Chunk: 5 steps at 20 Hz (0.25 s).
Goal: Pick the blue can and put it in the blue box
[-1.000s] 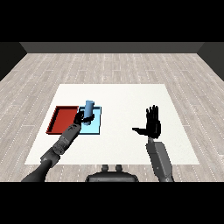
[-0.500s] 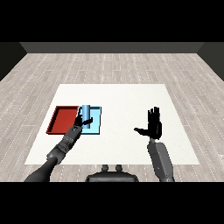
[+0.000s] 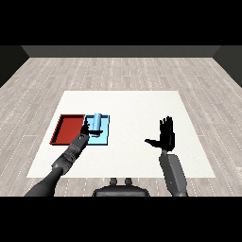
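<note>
Head view: left robot hand [image 3: 85, 128] reaches over blue tray [image 3: 103, 138], fingers beside blue can [image 3: 97, 121], grip unclear; right robot hand [image 3: 166, 136] raised, fingers spread.

A: Which parts of the flat light blue tray [image 3: 103, 137] are hidden?

B: Its near-left corner lies behind the robot's black left hand [image 3: 85, 130]. The pale blue cylindrical can [image 3: 97, 121] covers part of the tray's floor.

A: Hand-to-can contact?

B: Too small to tell.

A: Anything cut off?

B: Both grey forearms leave view at the lower edge.
</note>
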Motion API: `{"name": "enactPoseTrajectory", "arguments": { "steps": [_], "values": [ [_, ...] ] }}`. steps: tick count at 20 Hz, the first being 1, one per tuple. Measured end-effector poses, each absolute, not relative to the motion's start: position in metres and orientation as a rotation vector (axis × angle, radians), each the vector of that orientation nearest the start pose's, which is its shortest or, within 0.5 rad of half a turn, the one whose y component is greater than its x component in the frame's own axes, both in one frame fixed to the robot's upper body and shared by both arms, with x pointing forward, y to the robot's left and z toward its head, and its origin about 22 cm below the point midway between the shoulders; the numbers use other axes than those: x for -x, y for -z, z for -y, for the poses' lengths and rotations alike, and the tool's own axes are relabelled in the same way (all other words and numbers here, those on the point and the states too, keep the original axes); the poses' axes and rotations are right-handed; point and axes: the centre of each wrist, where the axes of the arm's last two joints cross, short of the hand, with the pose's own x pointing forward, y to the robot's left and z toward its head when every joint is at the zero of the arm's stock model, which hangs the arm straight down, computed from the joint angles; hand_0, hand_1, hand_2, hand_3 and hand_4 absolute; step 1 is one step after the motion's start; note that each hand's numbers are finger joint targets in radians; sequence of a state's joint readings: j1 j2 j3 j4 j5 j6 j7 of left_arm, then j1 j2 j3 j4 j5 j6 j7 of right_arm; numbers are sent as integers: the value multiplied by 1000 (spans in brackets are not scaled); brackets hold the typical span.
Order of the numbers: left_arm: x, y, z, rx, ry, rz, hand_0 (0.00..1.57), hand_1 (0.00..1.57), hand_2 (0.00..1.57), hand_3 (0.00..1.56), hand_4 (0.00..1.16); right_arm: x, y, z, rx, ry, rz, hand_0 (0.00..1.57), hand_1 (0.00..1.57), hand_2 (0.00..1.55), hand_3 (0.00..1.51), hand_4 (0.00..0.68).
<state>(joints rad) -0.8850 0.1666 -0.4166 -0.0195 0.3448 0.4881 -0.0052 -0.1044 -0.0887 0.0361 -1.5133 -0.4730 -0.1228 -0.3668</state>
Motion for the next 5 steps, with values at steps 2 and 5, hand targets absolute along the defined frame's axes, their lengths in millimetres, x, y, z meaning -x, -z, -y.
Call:
{"name": "enactPoseTrajectory", "arguments": {
  "steps": [2, 5],
  "values": [
    [-375, 67, -229, -630, 132, 977, 0, 0, 0, 0, 0, -269, -13, 232, -217, 386, 1911, 0, 0, 0, 0, 0],
    [-379, 59, -230, -596, 92, 1127, 0, 0, 0, 0, 0, -269, -14, 230, -227, 370, 1916, 0, 0, 0, 0, 0]
  ]
}}
